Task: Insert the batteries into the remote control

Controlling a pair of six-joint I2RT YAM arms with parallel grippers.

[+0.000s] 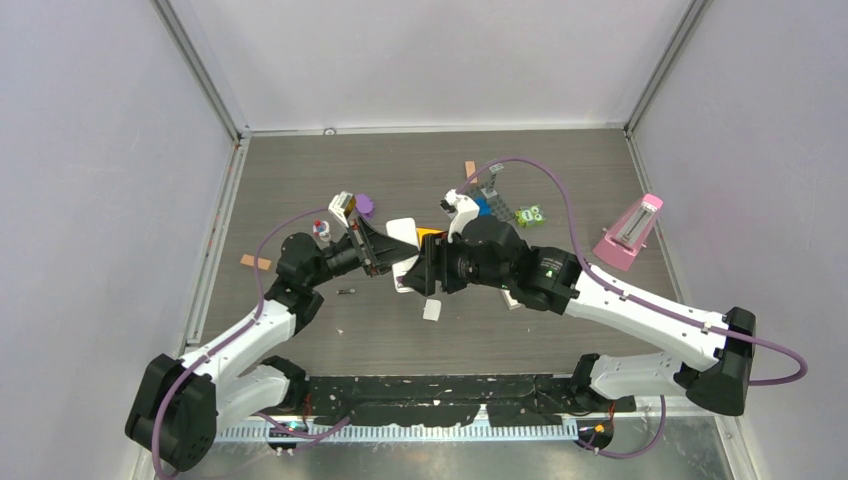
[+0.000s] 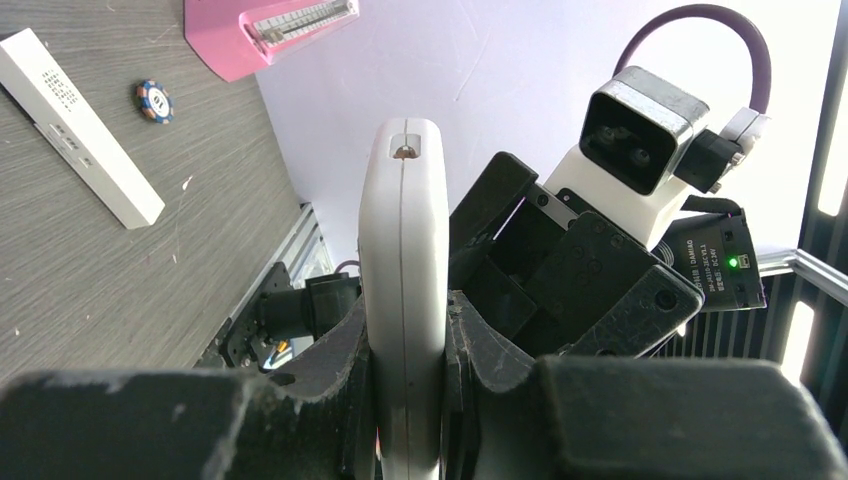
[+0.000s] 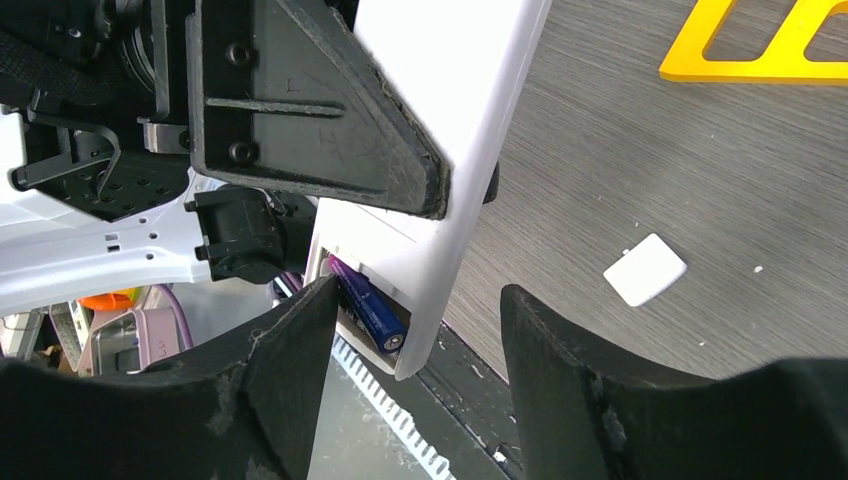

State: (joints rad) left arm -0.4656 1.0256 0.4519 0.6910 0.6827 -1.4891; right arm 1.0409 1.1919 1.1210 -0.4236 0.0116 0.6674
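My left gripper [image 1: 385,256] [image 2: 405,370] is shut on the white remote control [image 1: 402,235] [image 2: 402,260] and holds it in the air over the middle of the table. The battery compartment at its lower end is open. A bluish-purple battery [image 3: 368,305] lies inside it. My right gripper [image 1: 426,270] [image 3: 420,290] is open around that end. Its left finger [image 3: 290,340] is against the compartment side, and its right finger [image 3: 560,340] stands apart from the remote [image 3: 440,130]. A small dark battery [image 1: 345,291] lies on the table under the left arm.
A small white square cover [image 1: 432,309] [image 3: 645,268] lies on the table below the grippers. A pink metronome [image 1: 630,232] [image 2: 265,30] stands at the right. A long white bar [image 2: 75,125], a poker chip [image 2: 152,100], a yellow shape [image 3: 760,50], an orange stick [image 1: 254,262] and a green toy [image 1: 529,214] lie around.
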